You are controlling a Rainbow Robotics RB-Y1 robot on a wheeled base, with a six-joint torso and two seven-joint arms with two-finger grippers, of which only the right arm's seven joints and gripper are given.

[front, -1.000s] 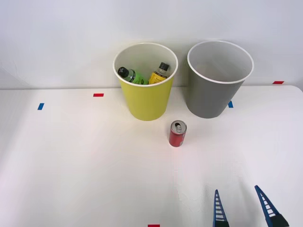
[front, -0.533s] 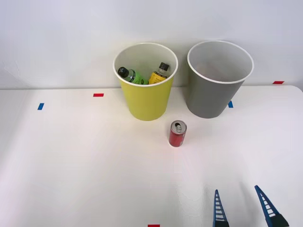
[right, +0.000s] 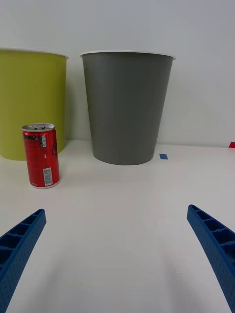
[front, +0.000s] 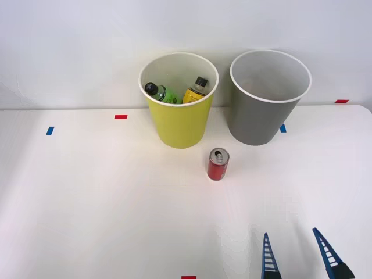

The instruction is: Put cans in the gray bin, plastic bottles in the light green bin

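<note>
Two bottles are already sorted: the green bottle (front: 158,92) and the yellow-label bottle (front: 195,91) both sit inside the light green bin (front: 179,125). So what's left for you is just the red can (front: 218,164), standing upright on the table (front: 87,197) in front of the gap between the two bins, apart from both. Nothing shows in the part of the gray bin (front: 258,119) you can see. Your right gripper (front: 297,251) hangs low near the table's front edge, jaws spread wide and holding nothing, well short of the can.
</note>
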